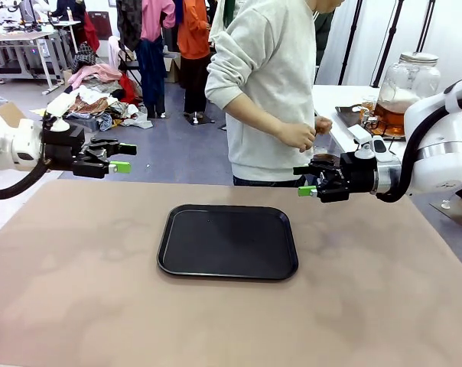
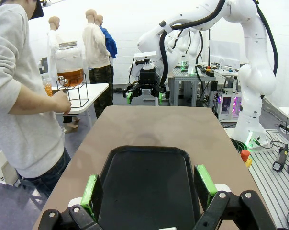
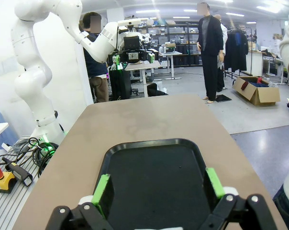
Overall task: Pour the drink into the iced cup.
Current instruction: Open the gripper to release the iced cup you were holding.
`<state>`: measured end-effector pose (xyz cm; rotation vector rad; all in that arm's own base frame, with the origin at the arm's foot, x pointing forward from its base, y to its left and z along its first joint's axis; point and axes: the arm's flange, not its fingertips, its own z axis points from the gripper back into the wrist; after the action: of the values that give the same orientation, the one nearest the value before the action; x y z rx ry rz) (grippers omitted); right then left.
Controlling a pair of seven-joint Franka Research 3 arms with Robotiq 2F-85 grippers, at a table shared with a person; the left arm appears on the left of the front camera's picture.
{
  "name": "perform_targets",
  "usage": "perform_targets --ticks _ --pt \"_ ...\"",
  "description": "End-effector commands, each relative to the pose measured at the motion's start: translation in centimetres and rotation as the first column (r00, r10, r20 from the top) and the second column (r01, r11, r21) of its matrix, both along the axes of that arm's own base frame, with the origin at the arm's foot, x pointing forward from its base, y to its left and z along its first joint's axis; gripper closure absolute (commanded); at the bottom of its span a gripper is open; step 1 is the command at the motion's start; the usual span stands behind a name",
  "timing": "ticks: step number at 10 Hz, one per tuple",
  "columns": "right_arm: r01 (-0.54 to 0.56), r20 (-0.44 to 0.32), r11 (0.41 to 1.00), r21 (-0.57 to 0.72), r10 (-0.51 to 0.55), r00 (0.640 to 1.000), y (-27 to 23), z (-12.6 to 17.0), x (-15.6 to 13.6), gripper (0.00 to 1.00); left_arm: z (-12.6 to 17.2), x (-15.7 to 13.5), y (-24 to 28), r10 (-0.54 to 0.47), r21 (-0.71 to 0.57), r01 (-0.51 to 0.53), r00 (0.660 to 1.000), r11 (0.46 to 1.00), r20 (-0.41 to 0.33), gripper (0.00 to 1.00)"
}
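1. Stretching across the whole foreground is the brown table [image 1: 78,306], the biggest thing; both arms hover above it, one at each end.
2. Standing at the far side is a person in a light grey sweatshirt [image 1: 269,84], turned toward a white side table [image 1: 330,103], with one hand [image 1: 298,136] bent in front of the body.
3. On that side table, behind the right arm, sits the large glass jar [image 1: 405,84] with a lid; the drink [image 1: 393,116], amber-brown, fills its lower part. From the left wrist view the jar [image 2: 70,67] rests on a black wire stand.
4. A black tray [image 1: 228,241] with rounded corners lies flat in the middle of the brown table, between the two claws.
5. The right gripper [image 1: 307,183] hangs level above the table's right side, pointing toward the middle, its green pads spread apart and holding nothing.
6. The left gripper [image 1: 124,157] hangs at the left side, pointing inward too, jaws wide apart, with nothing between them.
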<state>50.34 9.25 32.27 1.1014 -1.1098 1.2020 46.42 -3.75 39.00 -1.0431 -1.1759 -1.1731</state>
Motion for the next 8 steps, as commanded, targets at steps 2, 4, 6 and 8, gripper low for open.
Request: perform_targets --ticks 2,4,6,8 --pt "0.003 0.004 1.000 0.003 -0.003 1.000 0.02 0.24 0.20 0.00 0.19 -0.08 -0.03 0.000 0.001 0.000 1.000 1.000 0.004 0.00" --pt "0.003 0.004 1.000 0.003 -0.003 1.000 0.02 0.24 0.20 0.00 0.19 -0.08 -0.03 0.000 0.001 0.000 1.000 1.000 0.004 0.00" --pt "0.003 0.004 1.000 0.003 -0.003 1.000 0.02 0.24 0.20 0.00 0.19 -0.08 -0.03 0.000 0.001 0.000 1.000 1.000 0.004 0.00" --pt "0.003 0.004 1.000 0.003 -0.003 1.000 0.02 0.24 0.20 0.00 0.19 -0.08 -0.03 0.000 0.001 0.000 1.000 1.000 0.004 0.00"
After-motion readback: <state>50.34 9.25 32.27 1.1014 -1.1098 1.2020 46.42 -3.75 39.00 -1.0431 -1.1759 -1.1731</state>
